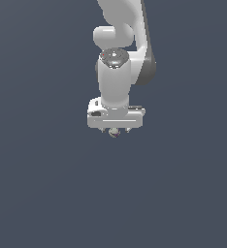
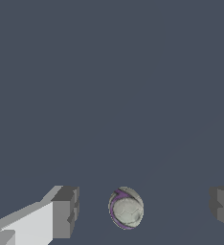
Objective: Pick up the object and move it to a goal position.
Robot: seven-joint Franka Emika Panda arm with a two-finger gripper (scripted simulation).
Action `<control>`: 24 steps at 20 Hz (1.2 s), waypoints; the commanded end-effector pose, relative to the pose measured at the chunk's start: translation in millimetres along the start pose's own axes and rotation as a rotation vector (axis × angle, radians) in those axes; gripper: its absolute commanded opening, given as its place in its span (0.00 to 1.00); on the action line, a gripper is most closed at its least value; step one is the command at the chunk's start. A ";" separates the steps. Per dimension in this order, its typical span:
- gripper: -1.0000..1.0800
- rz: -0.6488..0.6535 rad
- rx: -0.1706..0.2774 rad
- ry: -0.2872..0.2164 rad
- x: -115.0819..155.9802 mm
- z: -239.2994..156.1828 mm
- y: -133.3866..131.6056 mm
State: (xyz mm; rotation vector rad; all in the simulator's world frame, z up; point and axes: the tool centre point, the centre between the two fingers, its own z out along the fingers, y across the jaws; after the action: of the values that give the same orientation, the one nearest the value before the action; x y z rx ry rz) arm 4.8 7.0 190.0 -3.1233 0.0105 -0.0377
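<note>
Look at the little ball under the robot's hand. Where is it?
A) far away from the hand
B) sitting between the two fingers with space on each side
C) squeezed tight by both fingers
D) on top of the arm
B: in the wrist view the little ball sits in the middle of the open gripper, with bare gaps between it and each of the fingers.

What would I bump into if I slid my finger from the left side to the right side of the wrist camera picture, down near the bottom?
Finger of the hand → small grey-white ball with a purple patch → the other finger. Gaps lie between ball and fingers.
</note>
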 end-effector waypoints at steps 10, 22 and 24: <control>0.96 0.033 0.000 -0.002 -4.6 5.5 0.6; 0.96 0.238 -0.004 -0.010 -35.0 41.4 -0.6; 0.96 0.291 -0.006 -0.011 -43.4 50.0 -0.5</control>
State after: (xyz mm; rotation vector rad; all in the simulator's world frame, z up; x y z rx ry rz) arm -31.3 8.6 145.5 -3.0992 0.4027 -0.0182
